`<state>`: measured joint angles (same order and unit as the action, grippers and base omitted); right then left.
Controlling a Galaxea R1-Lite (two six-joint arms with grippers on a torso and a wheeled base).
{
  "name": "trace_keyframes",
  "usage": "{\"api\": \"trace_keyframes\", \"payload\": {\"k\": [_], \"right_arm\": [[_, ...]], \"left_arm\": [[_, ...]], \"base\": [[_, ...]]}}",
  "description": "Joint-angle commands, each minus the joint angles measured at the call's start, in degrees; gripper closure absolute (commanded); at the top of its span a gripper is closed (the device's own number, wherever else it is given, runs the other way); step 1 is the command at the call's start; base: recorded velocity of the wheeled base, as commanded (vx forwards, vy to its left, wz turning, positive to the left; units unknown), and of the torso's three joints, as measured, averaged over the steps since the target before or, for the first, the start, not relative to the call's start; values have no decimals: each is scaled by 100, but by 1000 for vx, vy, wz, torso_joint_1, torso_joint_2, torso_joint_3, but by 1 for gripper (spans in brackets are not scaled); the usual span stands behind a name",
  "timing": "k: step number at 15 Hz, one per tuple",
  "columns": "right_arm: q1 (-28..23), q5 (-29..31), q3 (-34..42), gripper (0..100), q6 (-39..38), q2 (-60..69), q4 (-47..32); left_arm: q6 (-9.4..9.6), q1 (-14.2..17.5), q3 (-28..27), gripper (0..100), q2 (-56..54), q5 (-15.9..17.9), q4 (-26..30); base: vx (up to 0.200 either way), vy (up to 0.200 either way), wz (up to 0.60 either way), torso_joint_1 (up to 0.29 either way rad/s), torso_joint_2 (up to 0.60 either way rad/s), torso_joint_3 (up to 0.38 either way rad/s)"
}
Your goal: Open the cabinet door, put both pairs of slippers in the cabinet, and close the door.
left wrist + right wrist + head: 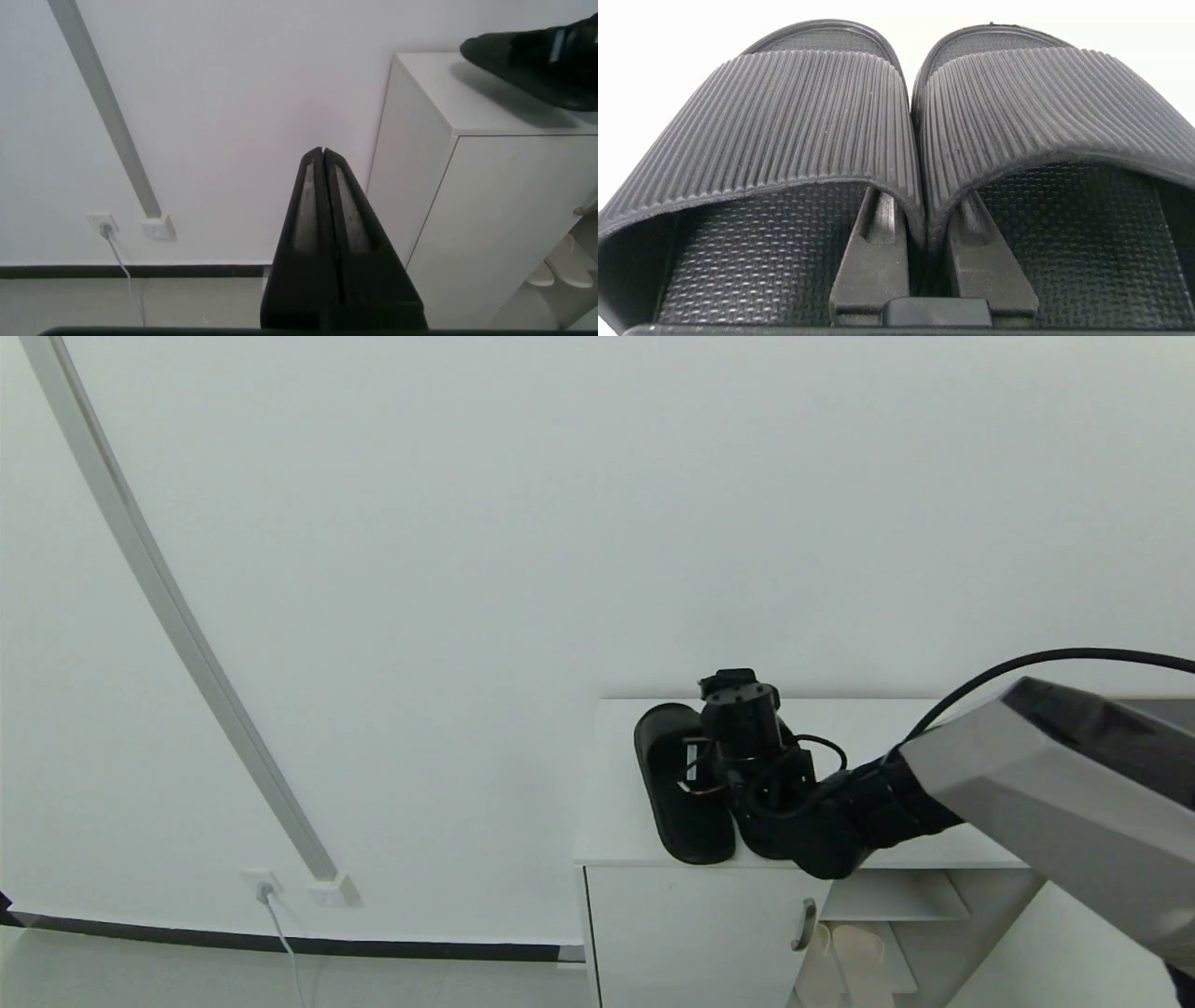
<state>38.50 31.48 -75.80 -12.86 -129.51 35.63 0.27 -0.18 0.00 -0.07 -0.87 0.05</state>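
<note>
We find the task roughly half complete. The cabinet shows an open compartment on its right side, and a pale pair of slippers stands inside, low down, so we judge the opening and the first placement done. The black pair is held side by side just above the cabinet top, near its left front edge, not yet put away. The right gripper is at that pair. One finger is under each strap, and the two adjoining inner walls sit pinched between the fingers. We take this as a clamp on both slippers at once, with the soles lifted off the top. The left gripper hangs off to the cabinet's left, well apart from it, fingers pressed together on nothing. Outstanding items are carrying the black pair down into the compartment, releasing it, and shutting the cabinet. We judge the grip on the soft walls the point most likely to slip.
</note>
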Motion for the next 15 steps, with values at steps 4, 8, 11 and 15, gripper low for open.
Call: {"api": "trace_keyframes", "payload": {"k": [4, 8, 11, 15], "right_arm": [[457, -748, 2342, 100, -6, 2211, 154], [782, -801, 2975, 100, -85, 2571, 409], [808, -906, 3054, 100, -111, 2607, 445], [808, -933, 3159, 100, -94, 2747, 453]], "left_arm": [[-9, 1, 0, 100, 7, -10, 4], [-9, 1, 0, 100, 7, -1, 4], [-9, 1, 0, 100, 7, -1, 4], [-9, 1, 0, 100, 7, -1, 4]], "base": [[0, 0, 0, 0, 0, 0], [0, 0, 0, 0, 0, 0], [0, 0, 0, 0, 0, 0], [0, 0, 0, 0, 0, 0]]}}
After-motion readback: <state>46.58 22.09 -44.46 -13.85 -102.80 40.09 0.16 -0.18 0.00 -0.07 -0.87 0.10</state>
